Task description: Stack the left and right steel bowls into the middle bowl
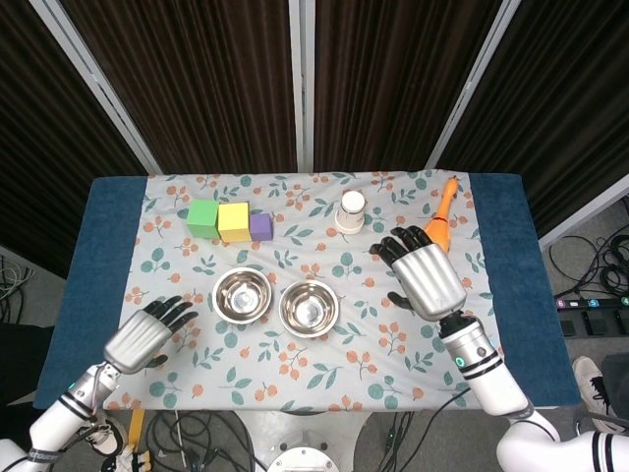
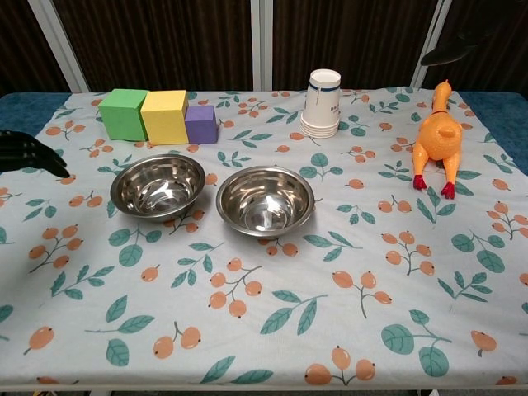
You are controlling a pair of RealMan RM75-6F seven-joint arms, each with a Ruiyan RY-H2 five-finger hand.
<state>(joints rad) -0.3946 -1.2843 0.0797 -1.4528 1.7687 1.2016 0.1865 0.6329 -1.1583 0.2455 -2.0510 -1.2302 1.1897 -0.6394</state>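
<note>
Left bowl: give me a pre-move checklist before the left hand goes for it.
1. Left bowl upright, holding nothing: ok.
2. Middle bowl stack upright; right bowl nested inside: cannot tell, the two rims are not distinct.
3. Left hand holds nothing, fingers apart: ok.
4. Left hand positioned at the left bowl: not ok, it is off to the bowl's left, apart from it.
5. Right hand away from both bowls, holding nothing: ok.
6. Colored blocks and paper cups stand behind the bowls, not between them: ok.
</note>
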